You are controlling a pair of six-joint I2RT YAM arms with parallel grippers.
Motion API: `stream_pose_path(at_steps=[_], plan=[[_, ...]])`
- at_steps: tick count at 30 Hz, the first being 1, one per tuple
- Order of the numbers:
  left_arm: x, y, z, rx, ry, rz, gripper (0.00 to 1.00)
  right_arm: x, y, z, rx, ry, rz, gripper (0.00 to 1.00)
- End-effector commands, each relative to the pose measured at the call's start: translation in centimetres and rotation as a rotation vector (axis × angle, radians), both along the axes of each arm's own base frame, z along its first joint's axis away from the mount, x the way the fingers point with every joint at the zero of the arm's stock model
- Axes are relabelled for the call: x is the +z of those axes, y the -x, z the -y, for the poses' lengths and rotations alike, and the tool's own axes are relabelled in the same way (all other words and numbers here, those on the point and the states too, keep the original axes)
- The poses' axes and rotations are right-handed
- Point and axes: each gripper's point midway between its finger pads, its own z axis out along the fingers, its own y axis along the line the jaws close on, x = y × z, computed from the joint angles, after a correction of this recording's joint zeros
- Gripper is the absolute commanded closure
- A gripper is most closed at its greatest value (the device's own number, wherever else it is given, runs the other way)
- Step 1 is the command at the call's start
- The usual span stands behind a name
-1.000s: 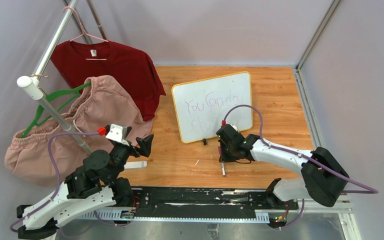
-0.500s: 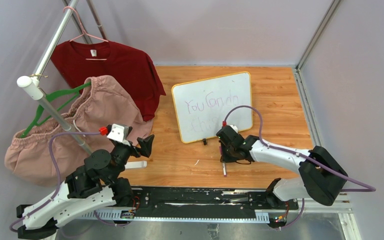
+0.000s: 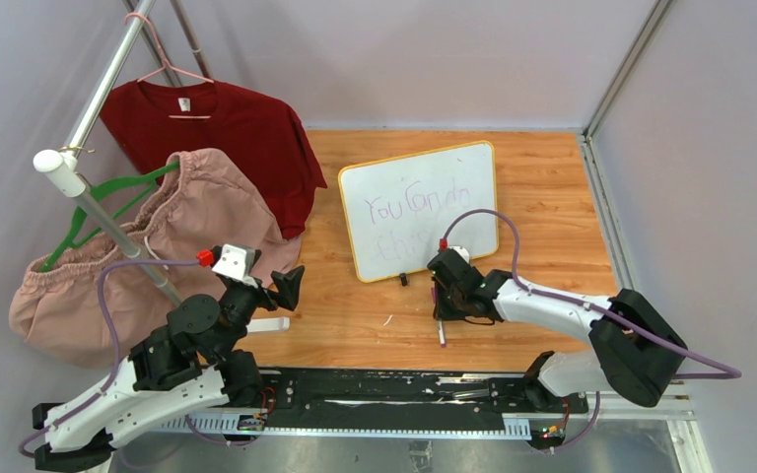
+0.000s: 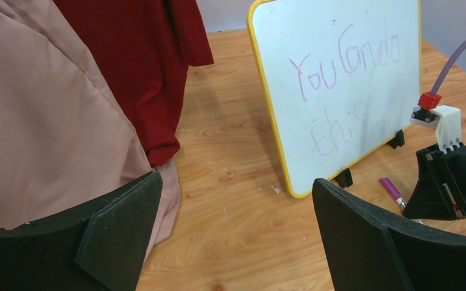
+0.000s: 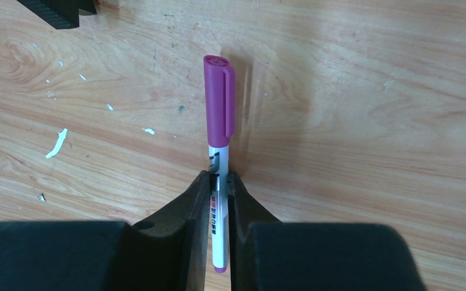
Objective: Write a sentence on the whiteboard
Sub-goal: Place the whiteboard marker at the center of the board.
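Right gripper (image 5: 218,179) is down on the table (image 3: 552,197), closed on the white barrel of the marker (image 5: 219,115). The marker lies flat, capped, its long axis running straight out from between the fingers, purple cap pointing away toward the whiteboard (image 3: 424,168). The board stands tilted just beyond, and the sentence (image 4: 352,57) reads "You can do this" in two purple lines. Right arm reaches low from its base, wrist pitched down. Left gripper (image 4: 236,188) hangs well apart, fingers spread wide, facing the board. It looks like a set-down: letting go and lifting straight up should leave the marker where it lies
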Motion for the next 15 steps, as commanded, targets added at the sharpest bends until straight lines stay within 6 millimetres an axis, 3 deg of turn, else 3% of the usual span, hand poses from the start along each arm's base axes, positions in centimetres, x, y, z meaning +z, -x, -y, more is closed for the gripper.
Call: stream_pose_path(at_steps=[1,8,15], plan=[[0.43,-0.04,0.07,-0.002,0.002,0.013,0.00,-1.15,0.44,1.38,-0.034,0.035,-0.016,0.82],[0.39,-0.03,0.09,-0.003,-0.003,0.009,0.00,-0.92,0.51,1.23,-0.027,0.016,-0.006,0.72],[0.38,-0.01,0.23,-0.010,-0.002,0.009,0.00,-0.75,0.93,1.41,-0.032,0.009,-0.016,0.71]])
